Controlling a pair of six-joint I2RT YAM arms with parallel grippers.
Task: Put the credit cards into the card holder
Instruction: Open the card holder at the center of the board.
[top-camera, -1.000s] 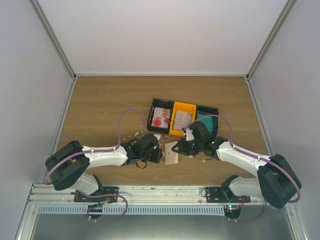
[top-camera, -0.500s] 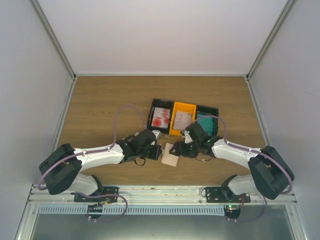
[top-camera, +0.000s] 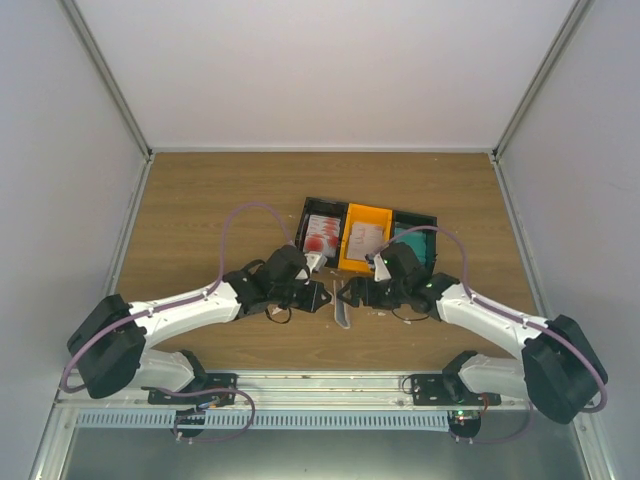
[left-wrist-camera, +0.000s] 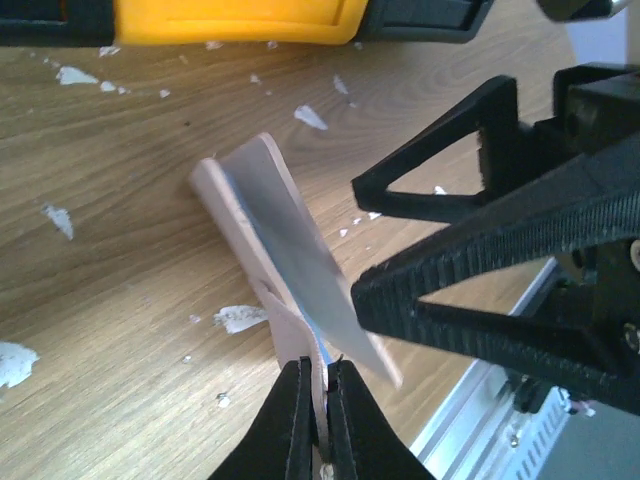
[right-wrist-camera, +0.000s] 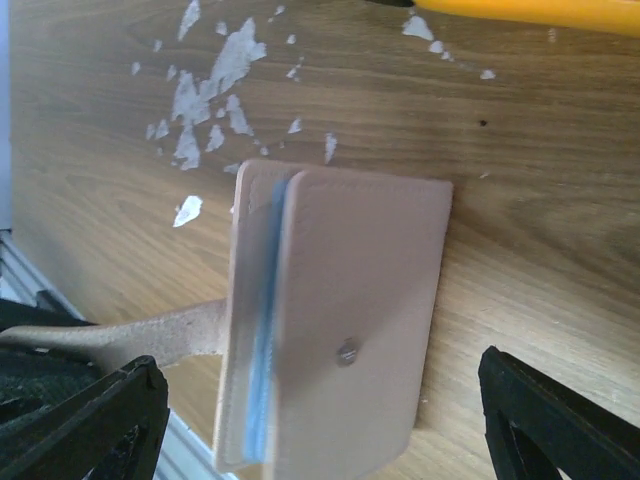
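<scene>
Card holder (top-camera: 342, 310), smooth beige-tan, folded like a book and fastened with a small round snap, is held on edge over the wooden table (top-camera: 200, 220) in front of the orange bin (top-camera: 365, 238), with its light blue inside seen between its leaves. A thin flap on its left side is pinched by the left gripper (left-wrist-camera: 315, 400), reached in low from the left. The right gripper (right-wrist-camera: 320, 400) is spread wide, one black ribbed finger on either side of the holder, neither touching it; white scraps (right-wrist-camera: 205, 95) are scattered nearby.
</scene>
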